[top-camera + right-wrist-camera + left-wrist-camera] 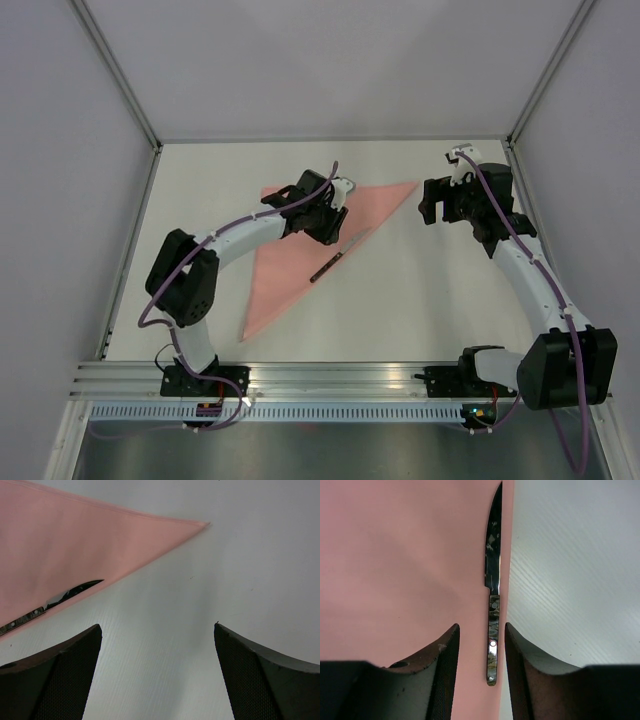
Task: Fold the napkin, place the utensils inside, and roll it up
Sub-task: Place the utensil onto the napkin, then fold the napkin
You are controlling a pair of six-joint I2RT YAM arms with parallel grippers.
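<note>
room: pale grey wall panels on three sides, metal corner posts, flat matt white table [420, 300]; ribbed aluminium rail [330, 375] along the near edge carrying both arm bases;
left arm reaches from its base out over the cloth; left gripper [330, 232] hangs low over the table, fingers pointing down; in the left wrist view the left gripper [481, 627] stands part open, one black finger [445, 670] on each side of the utensil's handle, a clear gap on both sides, nothing held;
thin salmon-pink cloth napkin [290, 255] lies flat at table centre as a folded triangle; one corner far left, one far right, one drawn out toward the near left; long edge runs diagonally from the near-left corner to the far-right corner; surface smooth in the left wrist view [395, 555], stitched hem visible in the right wrist view [60, 545];
slim steel table knife with a dark riveted handle [335, 258] lies on the napkin just inside that long edge and parallel to it; handle near left, blade tip far right; close view [493, 580]; blade also seen from the right [70, 592];
right gripper [432, 205] sits above bare table just right of the napkin's far-right corner, apart from the cloth; right gripper [157, 627] jaws spread wide, nothing between them.
</note>
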